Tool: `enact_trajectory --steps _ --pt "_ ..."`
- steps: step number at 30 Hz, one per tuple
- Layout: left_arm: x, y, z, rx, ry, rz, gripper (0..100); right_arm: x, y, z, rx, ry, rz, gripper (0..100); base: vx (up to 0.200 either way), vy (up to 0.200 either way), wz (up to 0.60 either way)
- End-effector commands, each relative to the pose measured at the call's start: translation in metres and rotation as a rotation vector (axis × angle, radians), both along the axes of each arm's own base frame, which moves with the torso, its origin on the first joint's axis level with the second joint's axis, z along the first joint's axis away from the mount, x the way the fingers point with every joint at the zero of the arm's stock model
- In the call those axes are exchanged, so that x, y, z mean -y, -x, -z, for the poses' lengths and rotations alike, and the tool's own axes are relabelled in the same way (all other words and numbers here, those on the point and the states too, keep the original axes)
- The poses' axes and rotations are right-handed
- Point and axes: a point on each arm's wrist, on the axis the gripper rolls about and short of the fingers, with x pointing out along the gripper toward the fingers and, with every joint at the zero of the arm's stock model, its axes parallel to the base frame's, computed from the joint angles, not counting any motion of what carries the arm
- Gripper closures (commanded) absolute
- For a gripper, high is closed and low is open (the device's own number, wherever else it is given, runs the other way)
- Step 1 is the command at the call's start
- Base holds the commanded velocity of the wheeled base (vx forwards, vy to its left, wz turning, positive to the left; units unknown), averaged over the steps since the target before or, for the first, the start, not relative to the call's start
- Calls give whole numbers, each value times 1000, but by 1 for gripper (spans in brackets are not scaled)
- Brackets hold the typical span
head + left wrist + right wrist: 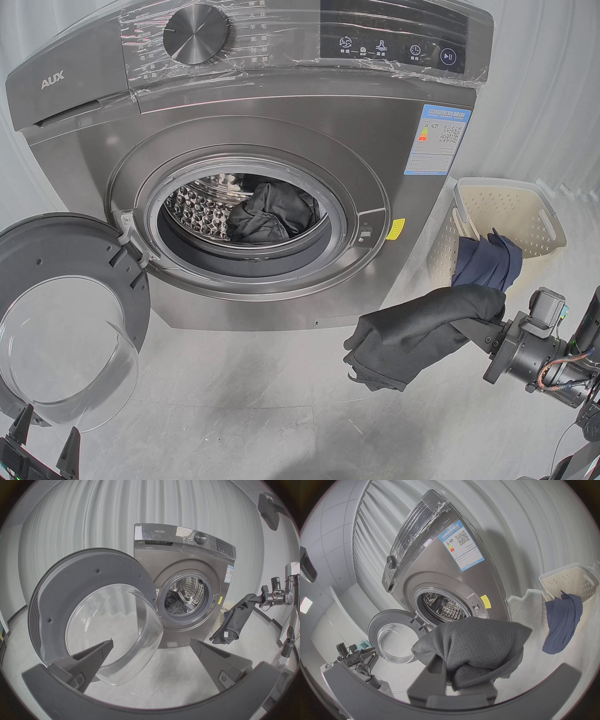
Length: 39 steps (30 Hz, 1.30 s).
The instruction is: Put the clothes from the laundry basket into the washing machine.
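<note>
I am holding the right tool [480,329] clenched on the dark garment [412,340] above the floor [250,400], just beside the laundry basket [545,212], with the open drum [200,209] lying ahead-left of it.

Washer [262,119] stands at back centre on the floor [250,400]. Its door [62,300] is swung open to the L, hinged at L edge of the opening. Clothes [270,214] lie in the drum [200,209], toward its R side. Laundry basket [544,212] sits on floor just R of washer, by its R front corner. Draped garment [490,262] hangs over basket's near rim, part in, part out. Held garment [415,340] hangs from right gripper [478,330], in fr of basket, R of & below the opening, off the floor. Left gripper [50,424] is low at L, in fr of the door.
</note>
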Motion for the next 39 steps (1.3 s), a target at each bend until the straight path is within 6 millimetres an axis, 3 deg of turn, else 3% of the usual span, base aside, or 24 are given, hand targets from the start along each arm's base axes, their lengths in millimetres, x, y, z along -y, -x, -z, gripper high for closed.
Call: enact_trajectory --steps 1,39 --pt "0 0 4 1 0 2 0 1 -1 -2 7 -5 5 100 0 0 0" --pt "0 0 4 2 2 0 0 1 -4 -5 20 -8 24 100 0 0 95"
